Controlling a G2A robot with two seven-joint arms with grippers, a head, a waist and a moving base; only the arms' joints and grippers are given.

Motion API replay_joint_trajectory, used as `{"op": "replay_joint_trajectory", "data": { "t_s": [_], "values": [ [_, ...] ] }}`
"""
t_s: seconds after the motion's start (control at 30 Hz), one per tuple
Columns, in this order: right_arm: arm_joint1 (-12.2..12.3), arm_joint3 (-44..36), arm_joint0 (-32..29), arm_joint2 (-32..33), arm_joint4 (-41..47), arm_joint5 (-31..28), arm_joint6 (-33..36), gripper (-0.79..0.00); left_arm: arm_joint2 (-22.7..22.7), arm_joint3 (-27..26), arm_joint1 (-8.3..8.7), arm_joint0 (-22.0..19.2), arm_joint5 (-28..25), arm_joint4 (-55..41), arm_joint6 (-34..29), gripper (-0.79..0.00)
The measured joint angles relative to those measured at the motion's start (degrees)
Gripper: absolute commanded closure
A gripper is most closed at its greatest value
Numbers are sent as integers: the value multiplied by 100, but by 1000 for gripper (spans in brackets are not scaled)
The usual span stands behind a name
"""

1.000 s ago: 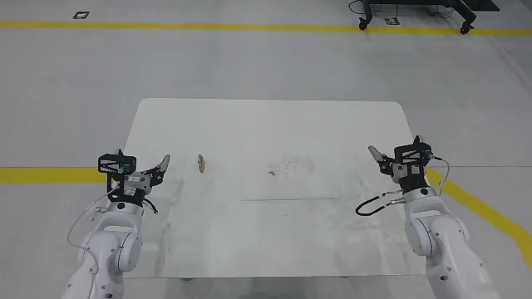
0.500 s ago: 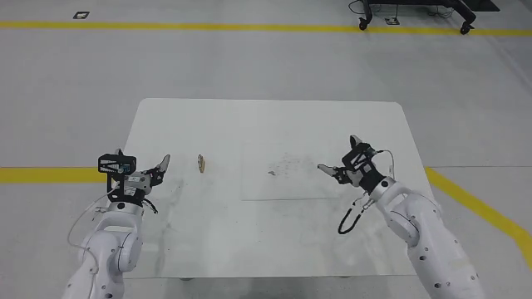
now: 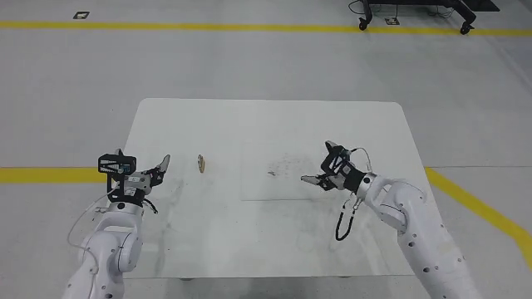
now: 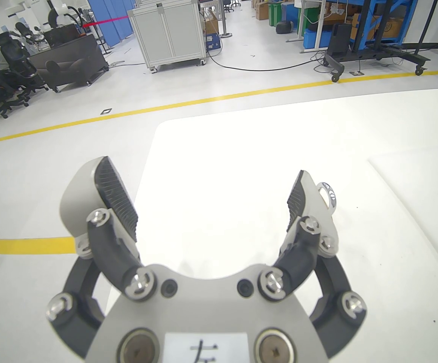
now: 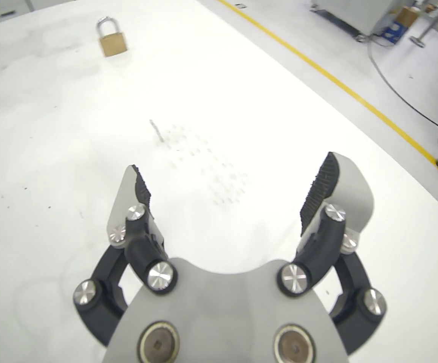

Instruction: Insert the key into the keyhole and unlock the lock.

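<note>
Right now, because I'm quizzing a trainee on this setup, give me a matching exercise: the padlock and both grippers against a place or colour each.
Column one:
1. padlock
2. left gripper
3. right gripper

Column two:
a. open, above the scuffed patch near the middle of the table
b. brass-coloured, on the table
c. open, over the table's edge

Pairs: 1-b, 2-c, 3-a.
</note>
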Motion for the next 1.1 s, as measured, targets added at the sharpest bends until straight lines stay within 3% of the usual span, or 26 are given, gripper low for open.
{"op": "replay_joint_trajectory", "data": {
  "t_s": [0.1,0.13,0.2,0.27,0.47,0.67,0.73,1.0,1.03,1.1],
  "values": [
    [-29,114,465,-479,-440,-503,101,-785,0,0,0,0,0,0,0,-785],
    [-36,143,585,-602,-590,-600,118,-708,0,0,0,0,0,0,0,-785],
    [-49,225,837,-855,-891,-856,81,-379,0,0,0,0,0,0,0,-785],
    [-59,381,1027,-1006,-998,-1093,-9,-302,0,0,0,0,0,0,0,-785],
    [-141,1216,1718,-1339,-486,-1765,49,-354,0,0,0,0,0,0,0,-785],
    [-265,1942,2284,-1811,30,-1795,386,-403,0,0,0,0,0,0,0,-785],
    [-315,2107,2432,-1953,109,-1752,458,-456,0,0,0,0,0,0,0,-785],
    [-472,2545,2810,-2390,209,-1538,574,-440,0,0,0,0,0,0,0,-785],
    [-492,2593,2850,-2440,228,-1531,580,-391,0,0,0,0,0,0,0,-785],
    [-539,2729,2945,-2557,282,-1525,586,-376,0,0,0,0,0,0,0,-785]
  ]
}}
